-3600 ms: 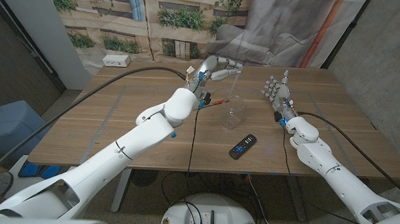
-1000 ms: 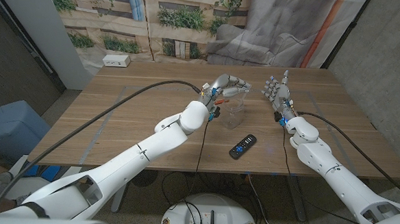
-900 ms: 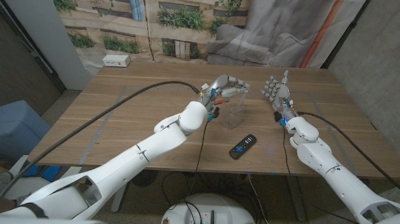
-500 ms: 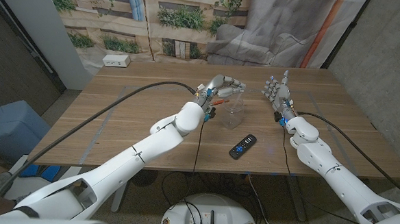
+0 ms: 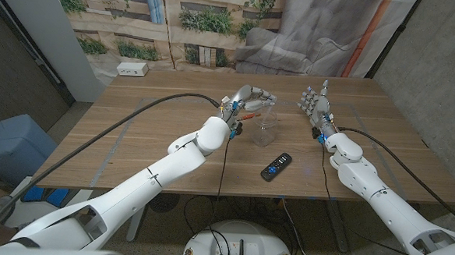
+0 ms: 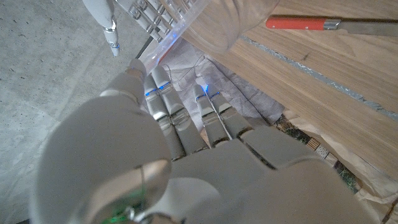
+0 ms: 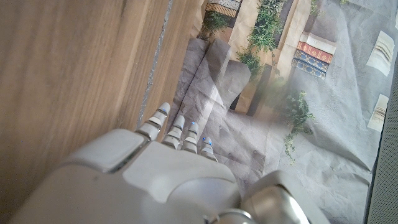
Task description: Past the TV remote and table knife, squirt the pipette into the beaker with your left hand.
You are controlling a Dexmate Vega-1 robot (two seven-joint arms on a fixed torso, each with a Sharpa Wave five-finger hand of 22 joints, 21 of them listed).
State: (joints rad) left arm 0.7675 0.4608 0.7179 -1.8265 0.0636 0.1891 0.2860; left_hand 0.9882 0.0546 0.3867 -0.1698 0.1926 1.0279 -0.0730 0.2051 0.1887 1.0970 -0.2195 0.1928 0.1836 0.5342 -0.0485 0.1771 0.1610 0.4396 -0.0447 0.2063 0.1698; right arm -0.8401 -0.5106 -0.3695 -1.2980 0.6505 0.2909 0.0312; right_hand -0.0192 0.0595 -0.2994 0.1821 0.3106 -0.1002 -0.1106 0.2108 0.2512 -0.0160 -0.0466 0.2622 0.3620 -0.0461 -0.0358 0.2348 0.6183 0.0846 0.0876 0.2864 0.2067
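The pipette (image 6: 106, 22) shows in the left wrist view as a slim, clear tube by the fingertips. Its long axis runs close to upright in the scene as far as that view tells, tip towards the mouth of the beaker (image 5: 266, 125). In the head view it shows only faintly below the fingertips, so how it is pinched cannot be made out with certainty. The left hand (image 5: 247, 99) is curled over the beaker's far left rim, fingers bunched together as if closed around the pipette.

The beaker is clear, stands upright on the table (image 5: 133, 138) near the middle, and carries no writing that can be read. Just left of it, beside the left wrist, lies the table knife (image 5: 248, 114) with a red handle; in the left wrist view its long axis lies flat along the wood, red handle to one end and grey blade to the other. The TV remote (image 5: 276, 167) is black, lies nearer than the beaker and a little right, angled from near left to far right; its buttons are too small to read.

The right hand (image 5: 314, 103) stands upright to the right of the beaker, fingers spread, holding nothing.

A white power strip (image 5: 133, 69) sits at the far left edge of the table.
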